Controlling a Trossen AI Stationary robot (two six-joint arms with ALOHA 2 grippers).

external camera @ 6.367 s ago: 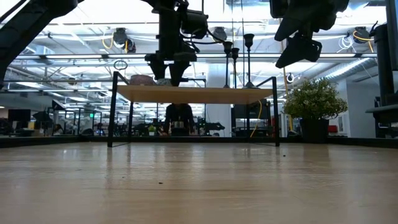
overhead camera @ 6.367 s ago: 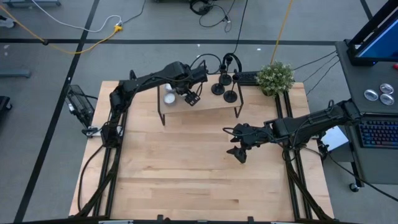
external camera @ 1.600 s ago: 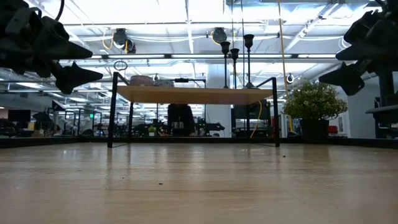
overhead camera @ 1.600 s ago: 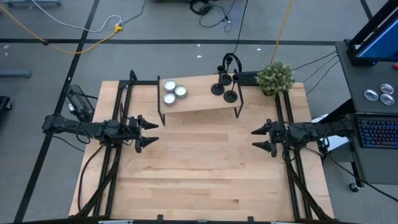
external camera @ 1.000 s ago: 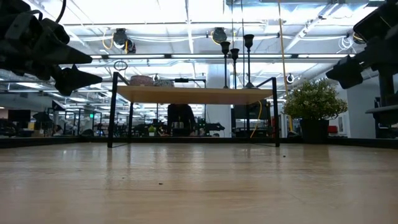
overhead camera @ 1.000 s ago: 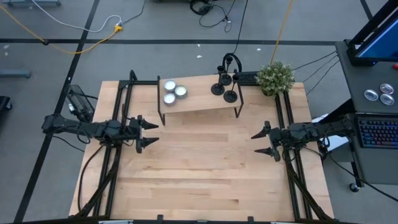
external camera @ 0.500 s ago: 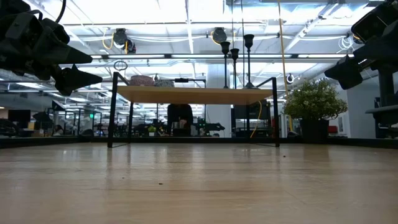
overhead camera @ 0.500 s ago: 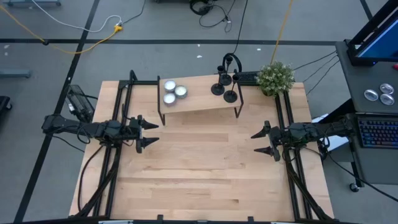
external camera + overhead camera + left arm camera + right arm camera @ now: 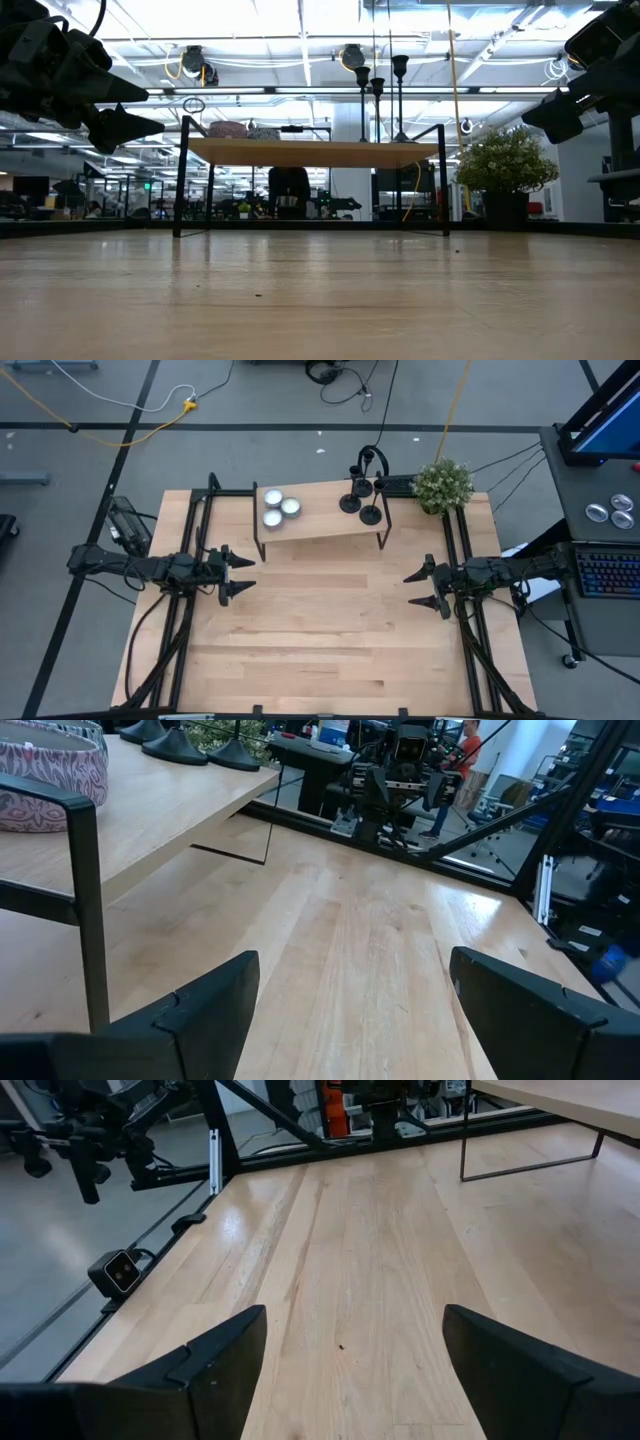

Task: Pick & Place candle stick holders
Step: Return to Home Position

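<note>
Here, by item:
Left gripper (image 9: 243, 572): hung over the left side of the table (image 9: 320, 635), pointing toward its middle; fingers spread wide, released, empty.
Right gripper (image 9: 410, 590): hung over the table's right side, facing the left one; fingers spread wide, released, empty.
Candle stick holders (image 9: 370, 514): three, upright, grouped close together at the shelf's right end.
Shelf (image 9: 325, 523): stood at the table's far edge, between the two arms.
Tealight candles (image 9: 273, 497): three, clustered at the shelf's left end, well apart from the holders.
Plant (image 9: 442, 485): stood just beside the shelf's right end.
</note>
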